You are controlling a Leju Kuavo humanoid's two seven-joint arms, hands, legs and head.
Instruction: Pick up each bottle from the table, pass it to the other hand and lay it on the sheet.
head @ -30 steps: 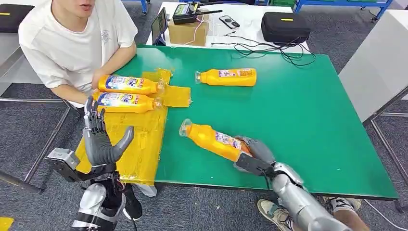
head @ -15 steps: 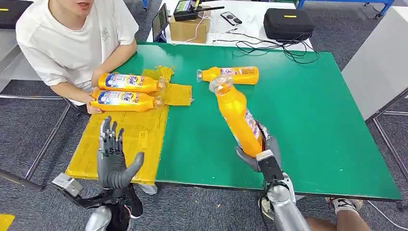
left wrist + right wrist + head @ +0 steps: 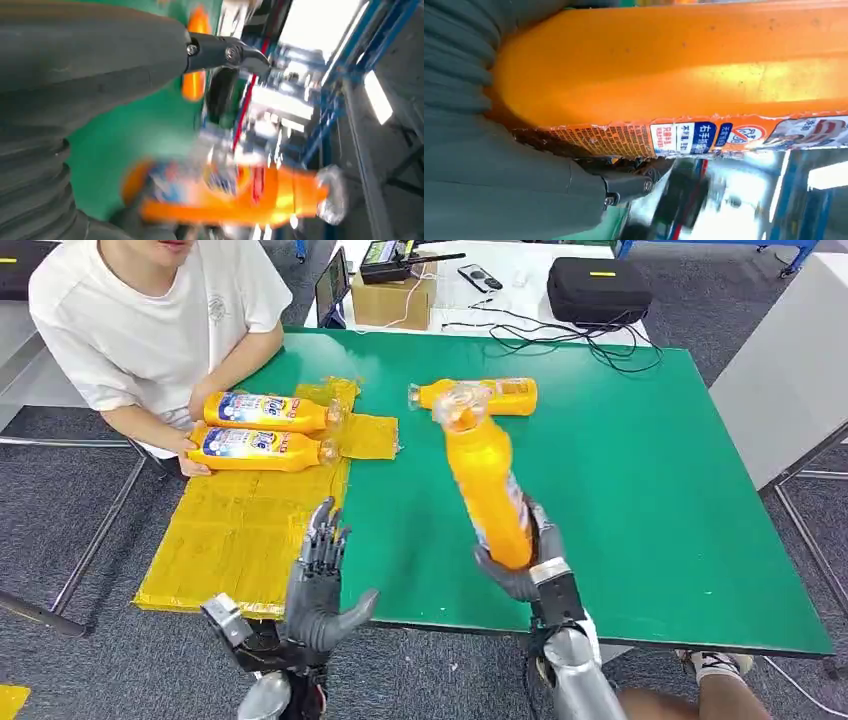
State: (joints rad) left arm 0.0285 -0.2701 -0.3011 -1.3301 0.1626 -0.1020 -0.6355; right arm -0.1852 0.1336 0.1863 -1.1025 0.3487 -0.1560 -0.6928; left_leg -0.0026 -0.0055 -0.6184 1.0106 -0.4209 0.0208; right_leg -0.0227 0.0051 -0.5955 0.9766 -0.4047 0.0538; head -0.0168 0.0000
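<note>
Across most of the scene spreads the green table [image 3: 640, 490], its near edge just ahead of both arms. On its left part lies the yellow sheet [image 3: 250, 530], reaching from the near edge toward the far left, where a seated person [image 3: 150, 320] in a white shirt rests a hand by two orange bottles on the sheet [image 3: 262, 430], which lie side by side, caps pointing right. Beyond the far edge stands a white table with a black case [image 3: 598, 288] and a cardboard box [image 3: 392, 302].

Near the table's middle, toward the near edge, the right hand [image 3: 525, 565] is clamped around the base of the held bottle [image 3: 487, 485], which stands lifted off the table, nearly upright and tilted a little to the left, clear cap uppermost; the right wrist view shows its label close against the thumb. Another lying bottle [image 3: 480, 395] rests on the far middle of the table, cap to the left.

At the near edge, just right of the sheet's corner, the left hand [image 3: 320, 590] is raised with fingers spread apart and thumb out toward the held bottle, holding nothing.
</note>
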